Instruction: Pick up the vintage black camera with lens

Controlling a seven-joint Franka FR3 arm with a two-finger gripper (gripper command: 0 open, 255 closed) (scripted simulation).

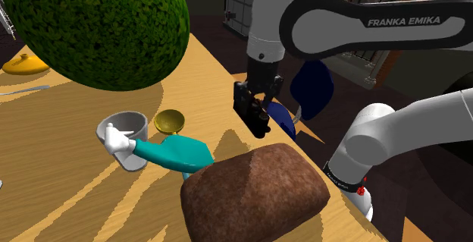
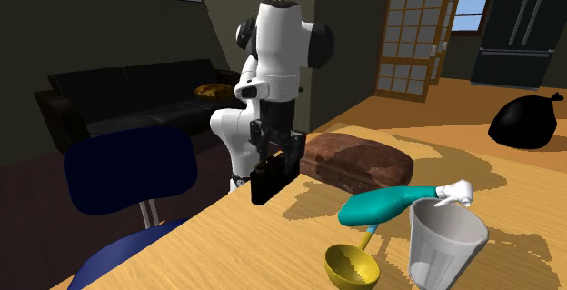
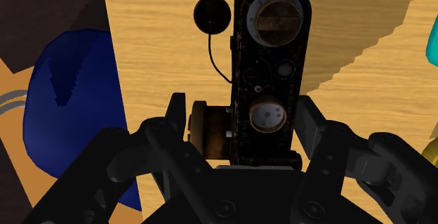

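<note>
The tool (image 3: pixel 242 117) is closed partway on the black camera (image 3: pixel 270 54), with one finger against its brass-coloured lens and the other against its back. The camera stands upright at the edge of the wooden surface (image 1: pixel 205 81); I cannot tell whether it is lifted. A brown loaf (image 1: pixel 254 191) lies near it, and a blue chair (image 1: pixel 311 89) stands beyond the edge.
</note>
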